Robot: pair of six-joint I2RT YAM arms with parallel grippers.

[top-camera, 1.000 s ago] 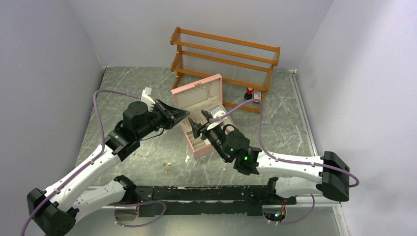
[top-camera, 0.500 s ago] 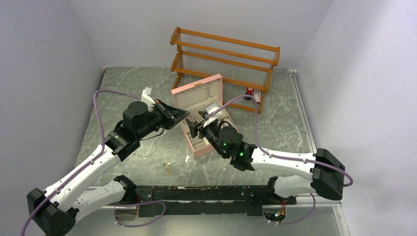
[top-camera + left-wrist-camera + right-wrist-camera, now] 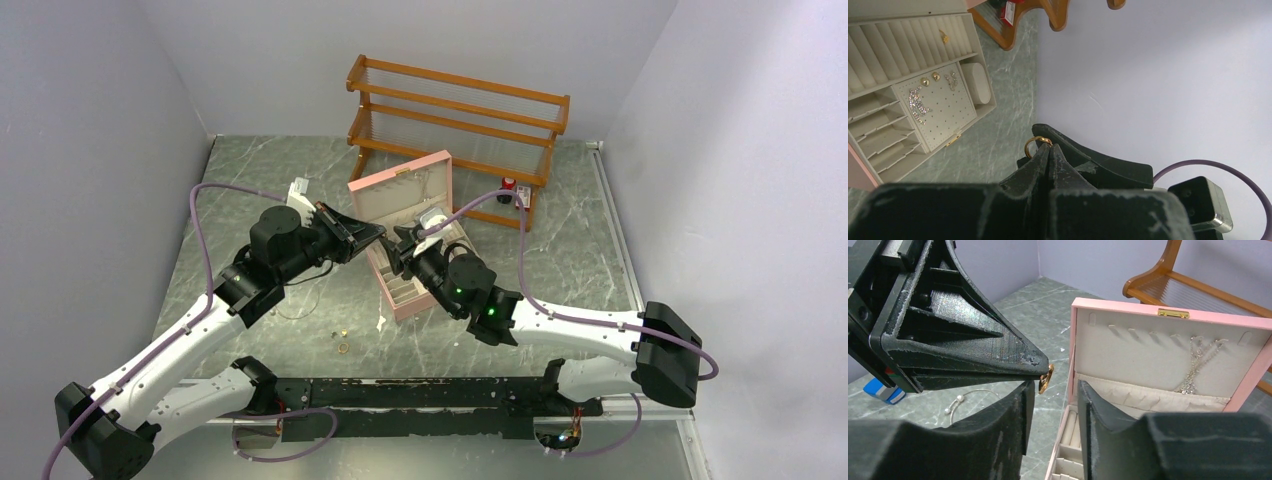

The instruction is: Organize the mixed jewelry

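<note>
Reaching over the pink box's point(image 3: 1118, 306) left edge, the right gripper point(image 3: 1055, 386) had narrowed its half-open jaws around the gold ring point(image 3: 1046, 378) pinched tight in the left gripper point(image 3: 1046, 148).

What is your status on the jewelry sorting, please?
Left gripper shut on gold ring. Right gripper open around it, by the open pink box. Ring between the right jaws.
</note>
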